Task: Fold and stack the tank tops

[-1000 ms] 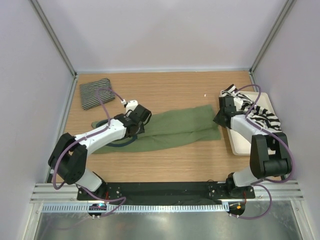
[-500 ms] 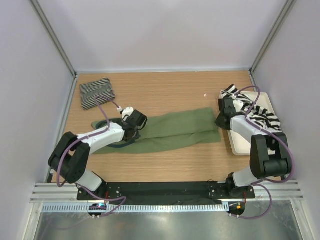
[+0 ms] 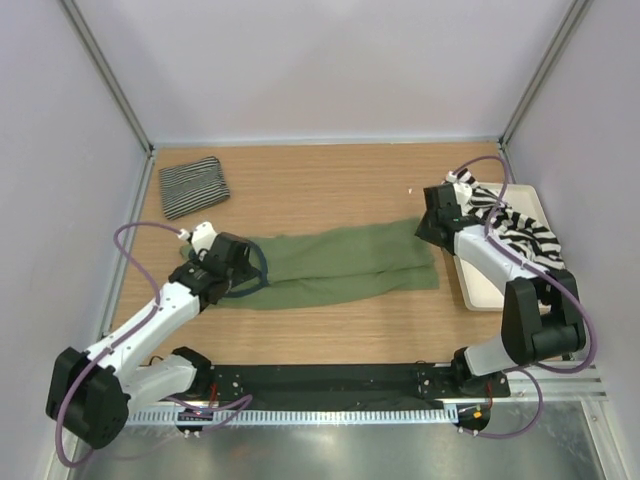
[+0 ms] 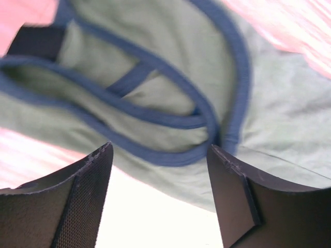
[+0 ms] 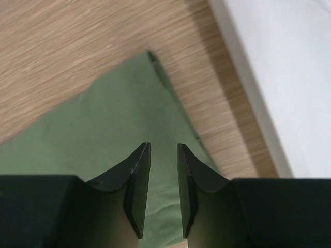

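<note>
Below the left gripper point(image 4: 159, 155), the olive tank top point(image 4: 269, 119) is soft matt cloth with navy binding point(image 4: 235, 77). That gripper's fingers point(image 4: 77, 206) are matt black and finely textured. Under the right gripper point(image 5: 163, 150) is the matt wood-grain table point(image 5: 62, 41), with a smooth cream tray point(image 5: 289, 77) beside it.

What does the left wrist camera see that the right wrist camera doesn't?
Only the left wrist view: the olive green tank top's dark blue trim at the strap end, beyond widely spread left fingers. Only the right wrist view: a plain corner of that top, the cream tray's edge, and right fingers set narrowly apart. Both: the same green top, gripped by neither.
</note>
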Motion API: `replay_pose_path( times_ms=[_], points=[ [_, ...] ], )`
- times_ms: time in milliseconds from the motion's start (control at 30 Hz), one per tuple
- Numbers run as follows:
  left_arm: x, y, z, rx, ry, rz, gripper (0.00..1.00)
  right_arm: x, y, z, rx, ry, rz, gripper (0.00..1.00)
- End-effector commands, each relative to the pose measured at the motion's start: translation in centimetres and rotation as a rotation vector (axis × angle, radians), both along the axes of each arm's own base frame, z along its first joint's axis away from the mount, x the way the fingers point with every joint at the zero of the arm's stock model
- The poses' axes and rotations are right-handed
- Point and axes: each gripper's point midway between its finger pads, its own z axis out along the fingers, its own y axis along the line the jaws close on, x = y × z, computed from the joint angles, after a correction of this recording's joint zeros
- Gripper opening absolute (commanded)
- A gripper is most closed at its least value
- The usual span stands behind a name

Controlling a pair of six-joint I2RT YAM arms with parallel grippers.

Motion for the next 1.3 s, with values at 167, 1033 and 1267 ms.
replay_pose_path(
  times_ms=[167, 1033, 1267],
  points=[
    [-4.2, 2.6, -3.5, -0.183, 0.088, 0.210, 0.77, 1.3, 3.7, -2.1, 0.024, 0.071, 0.128, 0.31],
    [16.5, -4.0, -7.8, -0.328, 0.177, 0.150, 0.71, -12.7, 8.0, -6.6, -0.033, 0.426, 0.383, 0.32],
    [22.3, -17.2, -8.6, -0.255, 0.190, -0.131, 0.71, -20.2, 14.2, -7.2, 0.077, 0.502, 0.560, 0.32]
  ],
)
